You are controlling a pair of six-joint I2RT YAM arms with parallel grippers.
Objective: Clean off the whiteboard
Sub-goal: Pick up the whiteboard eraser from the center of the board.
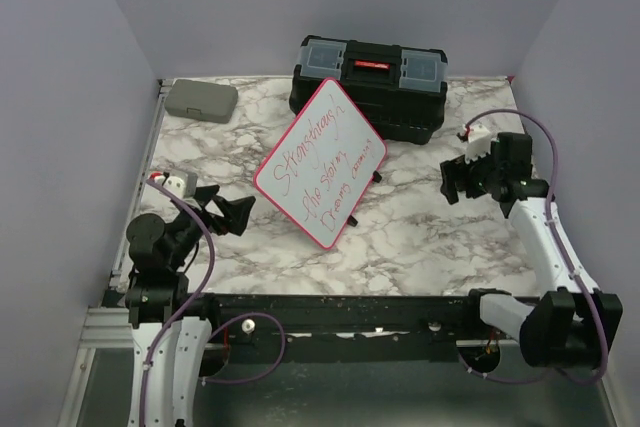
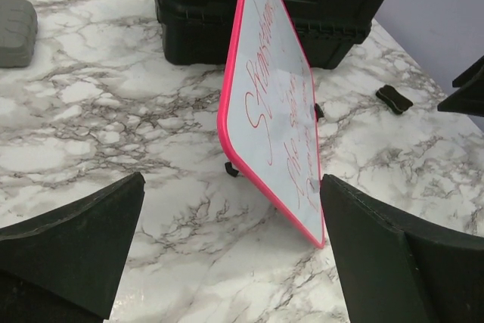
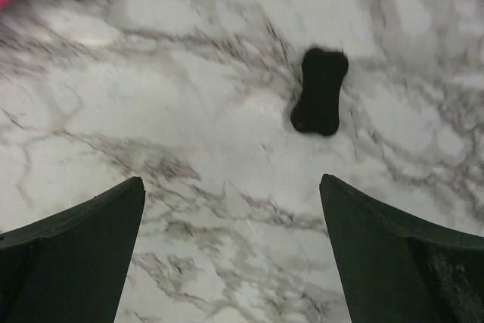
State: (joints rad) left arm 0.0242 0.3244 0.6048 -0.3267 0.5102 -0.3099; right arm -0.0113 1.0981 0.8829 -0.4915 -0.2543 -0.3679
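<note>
Left wrist: whiteboard ahead of spread fingers, apart.

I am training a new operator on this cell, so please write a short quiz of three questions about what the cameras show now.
1. True or false: the whiteboard is already wiped clean.
2. What lies just ahead of the open right gripper? A) a marker B) a small black eraser C) a cloth
3. Name the thing that stands right behind the whiteboard.
Key: 1 false, red handwriting covers it; 2 B; 3 the black toolbox.
</note>
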